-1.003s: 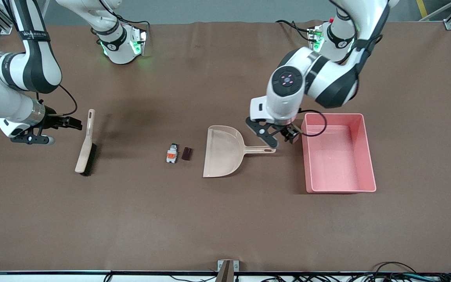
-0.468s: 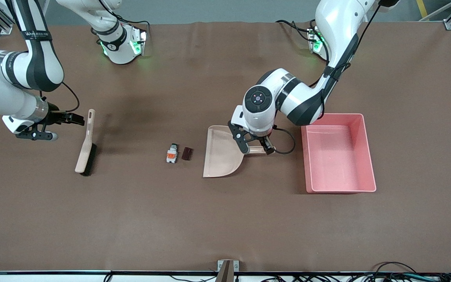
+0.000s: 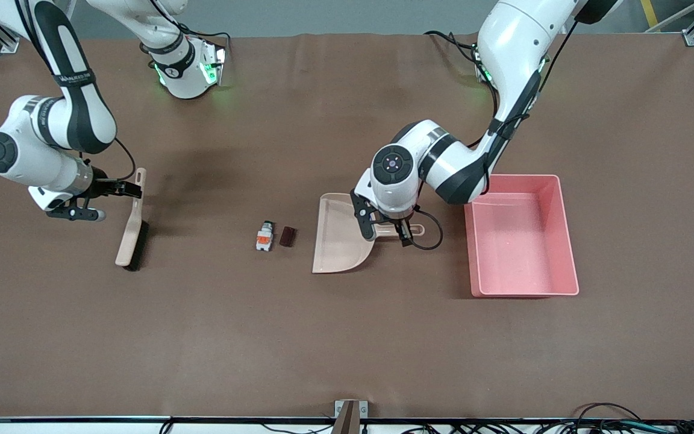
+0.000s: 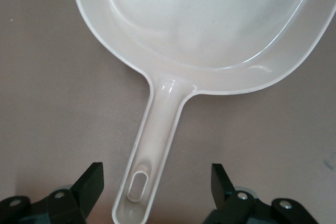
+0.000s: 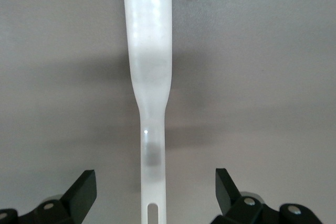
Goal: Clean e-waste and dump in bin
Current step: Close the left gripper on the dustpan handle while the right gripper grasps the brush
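The e-waste lies on the brown table: a white-grey component with orange markings [image 3: 264, 235] and, beside it, a dark maroon chip [image 3: 287, 236]. The pink bin [image 3: 568, 241] stands toward the left arm's end. A beige dustpan [image 3: 338, 232] lies between the e-waste and the bin, its handle [image 3: 414, 229] pointing at the bin. My left gripper [image 3: 386, 234] is open and hovers above that handle [image 4: 152, 150] without touching it. My right gripper [image 3: 127, 190] is open over the handle end [image 5: 151, 77] of a beige brush [image 3: 132, 226].
The brush lies toward the right arm's end, with dark bristles on its nearer part. The bin holds nothing that I can see. A black cable loops from the left wrist [image 3: 431, 235] between dustpan and bin.
My left gripper has moved from beside the bin's corner to over the dustpan handle. My right gripper has moved to the brush's handle end.
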